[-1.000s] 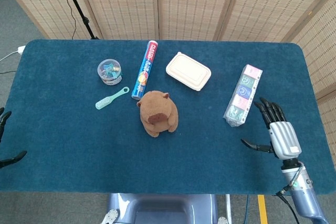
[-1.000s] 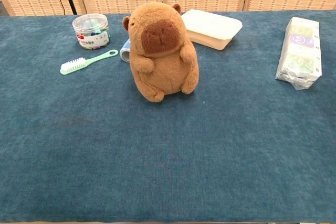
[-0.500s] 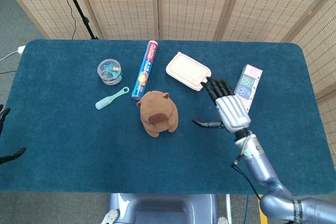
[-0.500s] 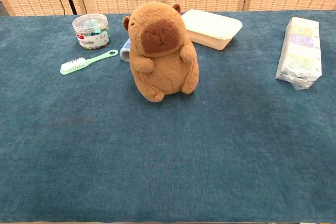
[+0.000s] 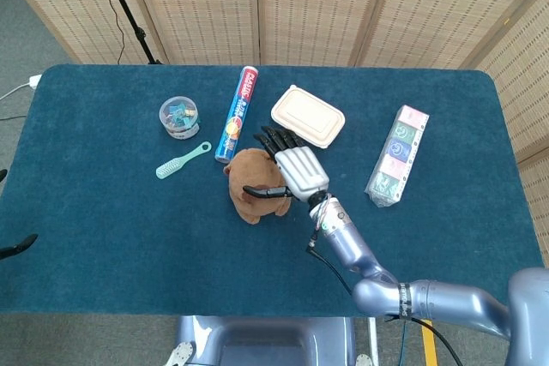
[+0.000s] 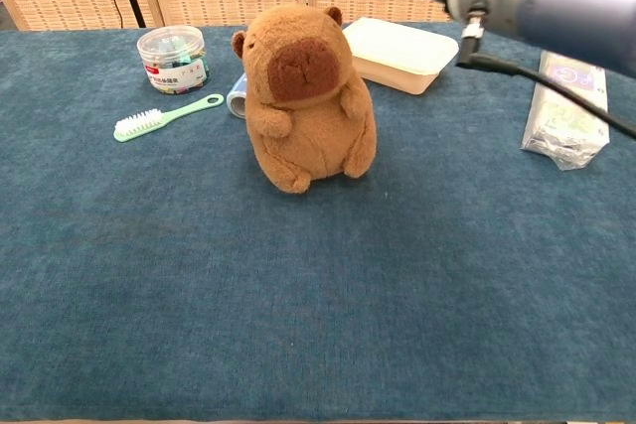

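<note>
Plush capybara [image 5: 255, 188]: one, taken as landmark.
Lidded food box [image 5: 307, 116]: one, behind the capybara.
Printed tube [image 5: 238, 113]: one, behind it.
Clear jar [image 5: 178, 117]: one, behind-left.
Green brush [image 5: 183, 160]: one, left.
Wrapped multipack [image 5: 396, 154]: one, right.

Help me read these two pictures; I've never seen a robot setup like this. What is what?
Both are the robot's own cameras: the head view looks down on the blue table, the chest view looks across it. The silver right hand hovers open above the capybara plush, holding nothing. Only a dark tip of the left hand shows at the edge. Around lie a clip jar, green brush, foil roll, lidded food box and tissue multipack.
</note>
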`<state>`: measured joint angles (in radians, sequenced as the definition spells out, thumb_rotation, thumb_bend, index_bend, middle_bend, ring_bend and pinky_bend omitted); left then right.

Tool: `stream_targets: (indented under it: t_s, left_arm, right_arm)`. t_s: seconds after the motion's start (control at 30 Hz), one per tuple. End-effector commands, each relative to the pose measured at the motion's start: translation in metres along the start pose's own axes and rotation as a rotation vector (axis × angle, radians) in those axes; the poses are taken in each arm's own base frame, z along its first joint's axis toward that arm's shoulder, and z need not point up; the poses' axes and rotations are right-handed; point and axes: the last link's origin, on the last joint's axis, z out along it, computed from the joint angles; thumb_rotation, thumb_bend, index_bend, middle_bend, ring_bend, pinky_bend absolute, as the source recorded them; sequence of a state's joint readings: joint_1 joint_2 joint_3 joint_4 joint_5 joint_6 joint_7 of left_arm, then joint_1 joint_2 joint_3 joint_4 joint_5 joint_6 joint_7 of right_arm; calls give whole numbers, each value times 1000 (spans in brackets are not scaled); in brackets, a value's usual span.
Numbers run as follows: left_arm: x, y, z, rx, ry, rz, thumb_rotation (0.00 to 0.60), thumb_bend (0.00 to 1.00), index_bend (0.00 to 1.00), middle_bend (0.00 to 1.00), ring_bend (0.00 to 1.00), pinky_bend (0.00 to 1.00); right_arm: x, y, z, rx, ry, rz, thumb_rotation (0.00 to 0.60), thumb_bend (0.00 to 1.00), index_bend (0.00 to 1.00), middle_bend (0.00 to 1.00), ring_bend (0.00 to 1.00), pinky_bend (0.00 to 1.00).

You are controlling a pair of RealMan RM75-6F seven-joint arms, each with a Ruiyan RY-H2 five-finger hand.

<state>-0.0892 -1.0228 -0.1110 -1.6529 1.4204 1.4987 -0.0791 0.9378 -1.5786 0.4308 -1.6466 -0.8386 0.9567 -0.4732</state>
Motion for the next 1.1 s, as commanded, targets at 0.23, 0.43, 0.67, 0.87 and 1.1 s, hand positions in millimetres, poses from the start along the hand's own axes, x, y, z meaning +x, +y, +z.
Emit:
stream_targets:
  t_s: [0.23, 0.43, 0.67, 0.87, 1.1]
  left_arm:
    - [2, -5, 3, 15, -5, -11, 600, 0, 0, 0, 0, 0]
    - [3, -6, 2, 17, -7, -15, 600, 0, 0, 0, 0, 0]
    - [3, -6, 0, 11, -11, -17, 600, 0, 0, 0, 0, 0]
    - [5, -9, -2, 14, 0, -22, 600, 0, 0, 0, 0, 0]
    - [6, -10, -2, 18, 3, -28, 600, 0, 0, 0, 0, 0]
  right_arm:
    - [-12, -18, 26, -19, 5, -18, 47, 0, 0, 0, 0, 0]
    - [-17, -29, 36, -24, 28, -4, 35, 0, 0, 0, 0, 0]
    - [-30, -46, 46, -23, 16, -63, 33, 0, 0, 0, 0, 0]
    - [-41, -50, 55, -49, 8, -76, 34, 0, 0, 0, 0, 0]
    - [-50, -55, 60, -60, 9, -79, 33, 0, 0, 0, 0, 0]
